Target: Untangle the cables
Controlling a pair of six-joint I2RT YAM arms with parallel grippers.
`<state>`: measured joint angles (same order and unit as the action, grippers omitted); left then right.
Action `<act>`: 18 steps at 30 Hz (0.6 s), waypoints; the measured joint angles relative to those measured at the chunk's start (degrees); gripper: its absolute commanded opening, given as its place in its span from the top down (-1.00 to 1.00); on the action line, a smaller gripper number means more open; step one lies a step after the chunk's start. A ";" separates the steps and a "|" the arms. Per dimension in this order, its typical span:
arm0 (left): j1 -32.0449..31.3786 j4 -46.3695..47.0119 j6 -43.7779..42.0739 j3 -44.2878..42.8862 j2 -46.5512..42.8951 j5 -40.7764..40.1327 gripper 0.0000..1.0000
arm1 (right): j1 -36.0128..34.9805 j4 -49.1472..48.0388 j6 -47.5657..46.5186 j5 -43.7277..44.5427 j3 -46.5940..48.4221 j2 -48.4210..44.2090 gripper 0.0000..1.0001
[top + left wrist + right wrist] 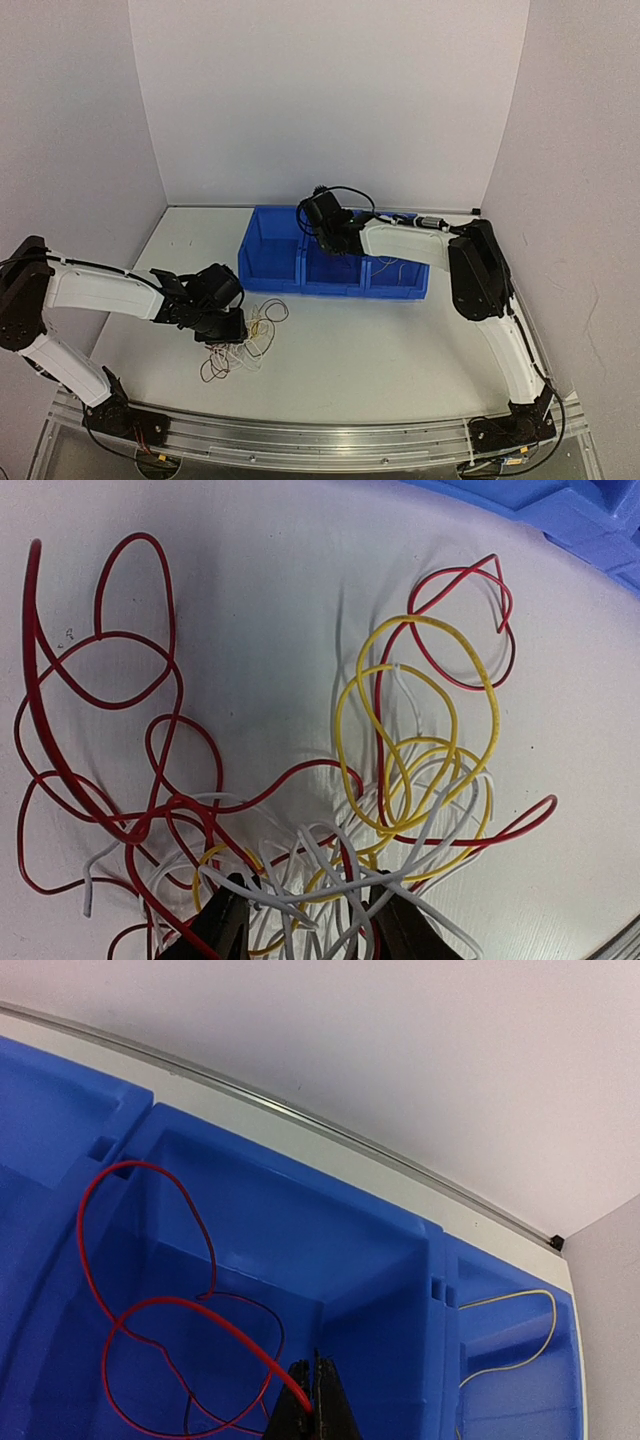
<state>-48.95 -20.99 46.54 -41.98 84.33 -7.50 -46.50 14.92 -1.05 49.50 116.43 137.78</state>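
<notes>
Edges: the white table is walled at the back and on both sides; a row of blue bins stands near the back, right of centre.
Open room: bare tabletop in front of the bins and right of the tangle.
Cables: red, yellow and white cables lie tangled on the table, in front of the leftmost bin.
Left gripper: low over the tangle, jaws partly apart, white strands crossing the gap.
Right gripper: over the middle bin, jaws together, pinching a red cable that loops inside it.
Right-hand bin: one pale cable inside.
</notes>
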 measured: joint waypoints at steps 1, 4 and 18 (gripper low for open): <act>0.00 0.00 0.00 0.00 0.00 0.01 0.18 | 0.00 0.12 -0.20 -0.16 0.17 0.39 1.00; 0.00 -0.02 0.02 0.00 0.00 0.02 0.18 | 0.00 0.44 -0.31 -0.78 0.26 1.13 0.88; 0.00 0.00 0.00 -0.02 0.00 0.04 0.18 | 0.00 2.66 -0.18 -13.74 -8.95 -4.31 0.45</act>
<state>-48.95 -20.99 46.54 -42.00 84.33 -7.46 -46.50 17.58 -1.23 35.75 107.47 133.47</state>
